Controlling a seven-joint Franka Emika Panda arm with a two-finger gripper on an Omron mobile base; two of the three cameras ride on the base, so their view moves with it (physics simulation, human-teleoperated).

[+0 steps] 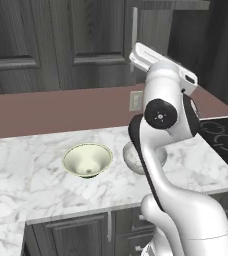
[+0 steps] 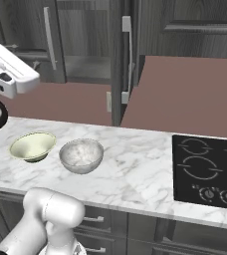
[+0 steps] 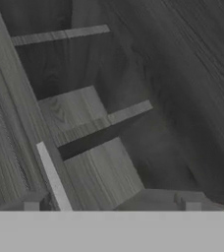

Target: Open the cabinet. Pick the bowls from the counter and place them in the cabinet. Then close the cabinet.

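You have the gripper spread as wide as it goes, with nothing between its fingers. In the hand view the two grey fingertips sit low, and past them you see the dark wood grain of the cabinet close up, with a silver handle running slantwise near the left tip. The hand is raised in front of the cabinet, well above the counter.

Both bowls stand upright on the counter, about midway between its back edge and its front edge. In the left base view the cream bowl is on the left and the grey bowl just right of it, partly behind your arm. In the right base view you see the two apart by a narrow gap: cream bowl, grey bowl. The cooktop lies toward the counter's right end, well away from the bowls.

In the right base view one cabinet door stands edge-on, swung out from the front.
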